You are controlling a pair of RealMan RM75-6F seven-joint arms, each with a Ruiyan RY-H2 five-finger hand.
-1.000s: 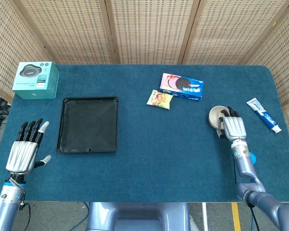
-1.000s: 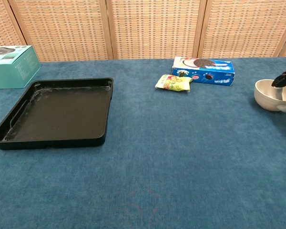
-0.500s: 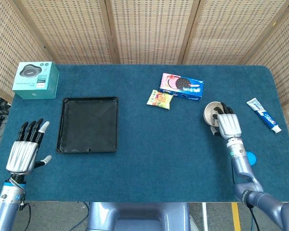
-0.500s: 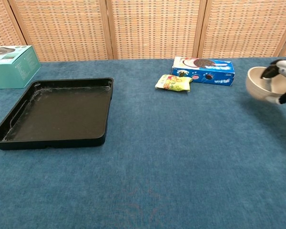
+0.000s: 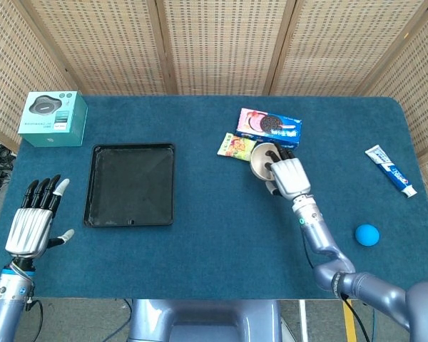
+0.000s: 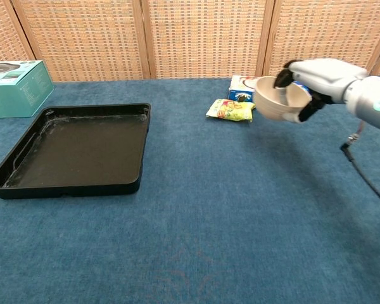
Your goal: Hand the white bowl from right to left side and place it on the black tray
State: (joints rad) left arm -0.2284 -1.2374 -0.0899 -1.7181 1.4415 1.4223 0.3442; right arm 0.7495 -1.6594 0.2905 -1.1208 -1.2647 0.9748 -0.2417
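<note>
My right hand (image 5: 288,176) (image 6: 318,77) grips the white bowl (image 5: 263,160) (image 6: 273,101) by its rim and holds it in the air above the table, near the snacks at the middle. The black tray (image 5: 130,184) (image 6: 76,149) lies empty on the left part of the blue table. My left hand (image 5: 34,222) hovers open, palm down, at the table's front left corner, left of the tray; only the head view shows it.
A blue cookie box (image 5: 269,128) (image 6: 243,88) and a yellow snack packet (image 5: 236,147) (image 6: 230,109) lie just behind the bowl. A teal box (image 5: 53,118) (image 6: 12,88) sits at the back left. A toothpaste tube (image 5: 390,169) and a blue ball (image 5: 367,234) lie at the right.
My right hand lifted the bowl off the table at the right and carried it leftward to the middle, uncovering the blue ball. The left hand barely moved.
</note>
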